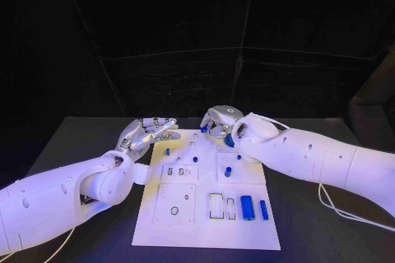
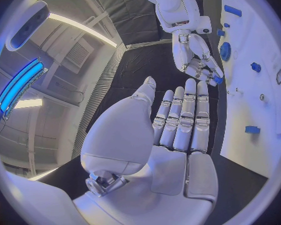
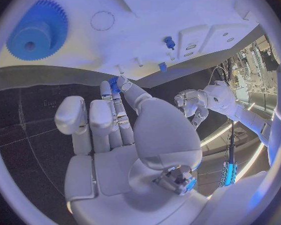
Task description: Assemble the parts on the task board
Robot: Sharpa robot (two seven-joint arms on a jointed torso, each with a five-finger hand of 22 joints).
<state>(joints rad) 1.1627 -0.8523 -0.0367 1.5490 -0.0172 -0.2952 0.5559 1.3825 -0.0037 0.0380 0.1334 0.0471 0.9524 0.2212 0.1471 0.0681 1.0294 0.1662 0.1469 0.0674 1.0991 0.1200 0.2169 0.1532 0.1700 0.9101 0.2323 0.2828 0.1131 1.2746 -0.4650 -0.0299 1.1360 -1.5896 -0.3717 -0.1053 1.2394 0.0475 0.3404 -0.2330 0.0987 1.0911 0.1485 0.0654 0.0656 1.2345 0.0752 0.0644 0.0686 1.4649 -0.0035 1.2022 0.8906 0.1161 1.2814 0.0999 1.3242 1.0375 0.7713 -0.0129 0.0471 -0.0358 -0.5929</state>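
1. Pinching a small blue part between its fingertips, the right hand sits at the far edge of the task board.
2. Left hand holds nothing; its fingers lie straight and spread, beside the board's far left corner.
3. A blue gear stands on the board near the right hand.
4. Two blue cylinders lie at the board's near right.

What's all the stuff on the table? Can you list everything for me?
table: one, black, under everything
task board: one, white, mid-table
cylinders: two, blue, lying on the board's near right part
pegs: at least three, blue, small, mid-board
gear: one, blue, board's far end
small part: one, blue, pinched by the right hand
left hand: silver, empty, board's far left corner
right hand: silver, over board's far edge
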